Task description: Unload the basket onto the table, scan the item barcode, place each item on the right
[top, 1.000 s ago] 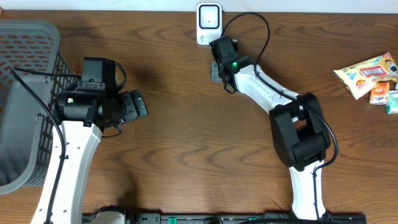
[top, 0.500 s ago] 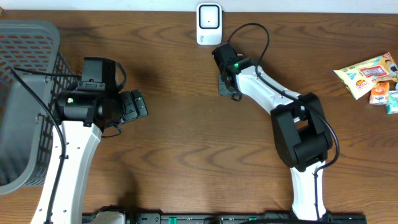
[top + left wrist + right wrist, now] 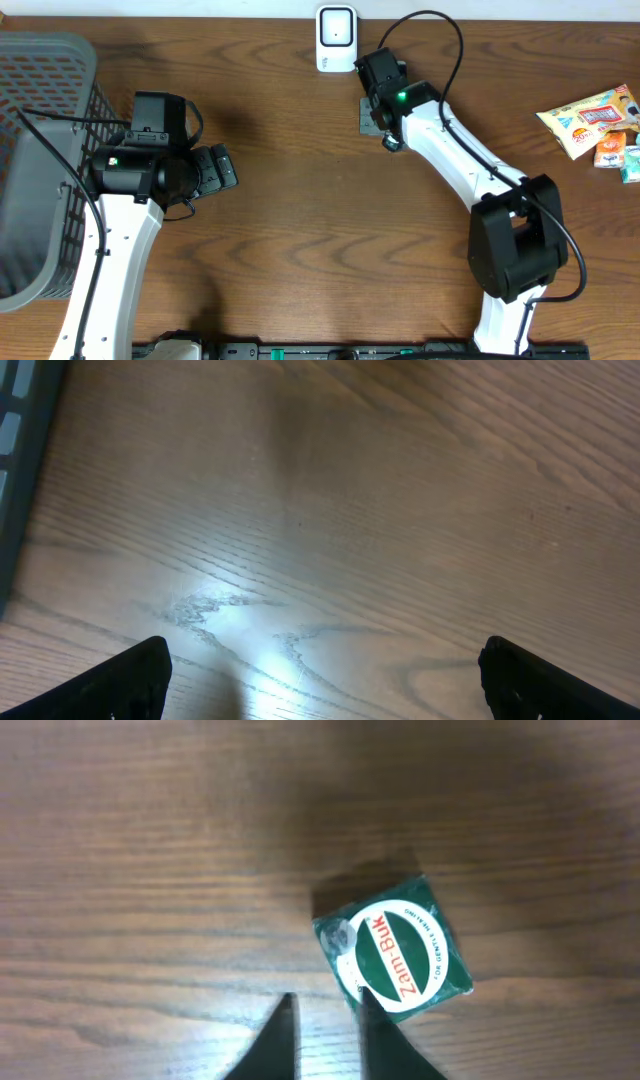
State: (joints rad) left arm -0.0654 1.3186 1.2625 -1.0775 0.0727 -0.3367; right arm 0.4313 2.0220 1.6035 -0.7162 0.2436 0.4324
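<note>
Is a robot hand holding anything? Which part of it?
Nothing is held. The left gripper is open and empty. The right gripper is slightly open, and the green Zam-Buk box lies flat by its fingertips, not between them.

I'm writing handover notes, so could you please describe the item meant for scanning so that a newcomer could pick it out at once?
Start at the white scanner at the far edge of the table; just right of it, under the right gripper, lies a small square box. It is dark green with a white oval reading Zam-Buk in red, unlike the yellow snack packets far right.
</note>
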